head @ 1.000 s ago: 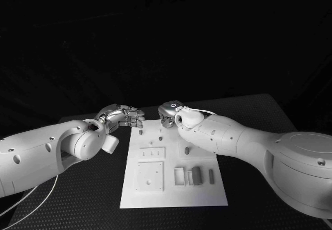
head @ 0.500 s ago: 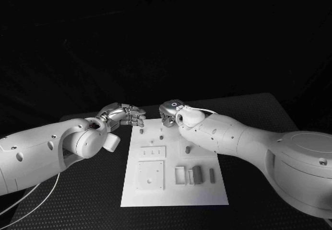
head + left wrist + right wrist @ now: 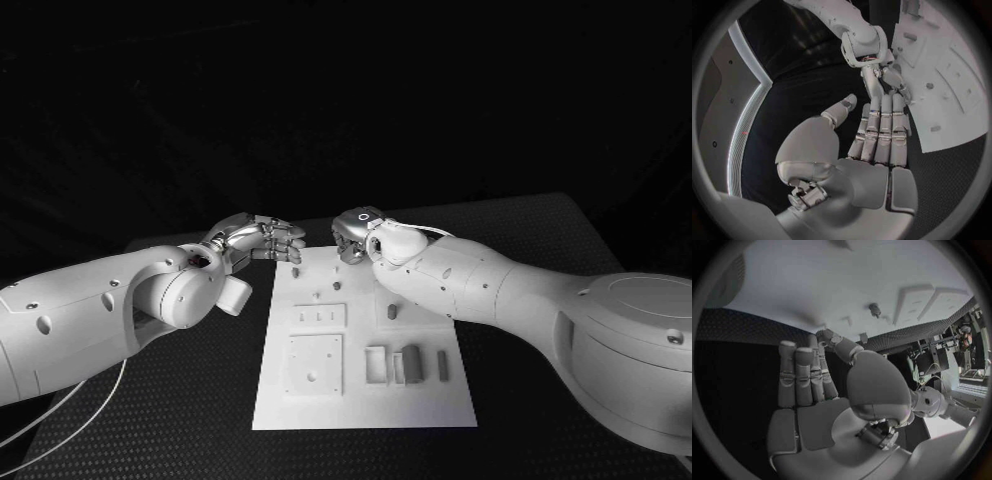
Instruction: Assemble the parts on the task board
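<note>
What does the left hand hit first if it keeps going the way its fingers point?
Most likely the right hand. In the left wrist view the left hand has its fingers extended straight at it, at the far edge of the task board. Depth is unclear, so it might pass just beside it.

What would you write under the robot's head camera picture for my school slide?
Two silver hands, left hand and right hand, hover at the far end of the white task board.
</note>
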Controlling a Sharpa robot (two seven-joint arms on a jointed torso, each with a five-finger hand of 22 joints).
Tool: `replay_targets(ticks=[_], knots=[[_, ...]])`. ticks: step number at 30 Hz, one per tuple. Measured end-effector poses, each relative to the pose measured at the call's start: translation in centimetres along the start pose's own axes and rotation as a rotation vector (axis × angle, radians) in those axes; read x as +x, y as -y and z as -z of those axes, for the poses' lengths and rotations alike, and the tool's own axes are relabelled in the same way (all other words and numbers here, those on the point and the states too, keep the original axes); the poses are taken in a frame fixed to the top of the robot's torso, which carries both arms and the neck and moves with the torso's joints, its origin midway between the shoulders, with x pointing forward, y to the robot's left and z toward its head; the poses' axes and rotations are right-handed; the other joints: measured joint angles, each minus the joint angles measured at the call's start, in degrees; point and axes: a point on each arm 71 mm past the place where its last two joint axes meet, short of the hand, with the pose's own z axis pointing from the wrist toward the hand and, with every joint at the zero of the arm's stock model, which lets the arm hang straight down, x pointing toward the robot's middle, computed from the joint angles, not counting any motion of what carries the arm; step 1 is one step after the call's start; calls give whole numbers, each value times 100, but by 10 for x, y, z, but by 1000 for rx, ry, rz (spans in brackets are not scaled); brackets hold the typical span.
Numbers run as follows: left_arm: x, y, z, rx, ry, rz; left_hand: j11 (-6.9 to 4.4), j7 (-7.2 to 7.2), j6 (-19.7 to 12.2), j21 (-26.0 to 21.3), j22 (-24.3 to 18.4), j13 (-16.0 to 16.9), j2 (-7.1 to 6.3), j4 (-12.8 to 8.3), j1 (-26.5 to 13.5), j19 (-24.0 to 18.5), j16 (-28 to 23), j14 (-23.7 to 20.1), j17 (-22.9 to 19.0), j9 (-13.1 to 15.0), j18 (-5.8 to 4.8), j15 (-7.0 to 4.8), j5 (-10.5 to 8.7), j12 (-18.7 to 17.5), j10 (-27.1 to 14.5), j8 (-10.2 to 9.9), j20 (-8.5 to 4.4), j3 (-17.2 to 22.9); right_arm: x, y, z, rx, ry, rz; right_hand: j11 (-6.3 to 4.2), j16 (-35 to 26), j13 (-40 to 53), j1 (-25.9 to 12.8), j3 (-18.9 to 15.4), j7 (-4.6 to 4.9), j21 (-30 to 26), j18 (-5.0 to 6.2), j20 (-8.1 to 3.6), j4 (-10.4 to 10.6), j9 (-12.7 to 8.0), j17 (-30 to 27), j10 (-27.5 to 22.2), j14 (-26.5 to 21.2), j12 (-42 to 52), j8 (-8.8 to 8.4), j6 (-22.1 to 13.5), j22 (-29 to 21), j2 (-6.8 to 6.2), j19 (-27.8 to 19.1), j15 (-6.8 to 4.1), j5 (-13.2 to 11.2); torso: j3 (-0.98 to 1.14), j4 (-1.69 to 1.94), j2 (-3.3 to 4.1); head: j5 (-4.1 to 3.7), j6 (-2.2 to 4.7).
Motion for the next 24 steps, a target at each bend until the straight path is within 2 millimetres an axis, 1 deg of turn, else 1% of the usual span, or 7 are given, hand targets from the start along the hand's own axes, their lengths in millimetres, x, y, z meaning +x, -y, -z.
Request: replay_targets(ticks=[5,15,20,24], knots=[[-2,0,0,-1,5,-1,0,0,0,0,1,4,0,0,0,0,0,0,0,3,0,0,0,0,0,0,0,0,0,-6,0,-16,2,-5,4,0,129,-6,-2,0,0,0,1,-2,0,0,2,0,-1,0,0,0,6,-2,1,-17,0,1,3,1,-4],[-2,0,-1,-1,7,-2,0,0,0,0,0,4,0,0,0,0,0,0,5,5,-1,0,0,0,0,0,0,0,0,-7,0,-20,5,-7,15,0,164,-6,11,0,0,0,8,11,0,-5,10,1,-4,-6,0,-1,6,-10,2,2,0,-5,8,-2,-1],[-2,0,-1,-1,6,-2,0,0,0,0,0,4,0,0,0,0,-22,0,10,5,-1,0,0,0,0,0,0,0,0,-7,0,-21,4,-7,15,0,164,-6,10,0,0,0,8,11,0,-5,9,3,-5,-14,0,-1,6,-10,4,5,1,-2,10,-7,4],[-2,0,-1,-1,7,-2,0,0,0,0,5,9,-1,0,-1,0,-22,0,15,5,-1,0,0,0,0,0,0,0,-1,-7,0,-19,4,-5,15,21,165,-6,10,0,15,0,8,11,0,-5,8,-13,-5,-24,0,-2,6,-11,-10,5,3,-5,13,-13,8]])
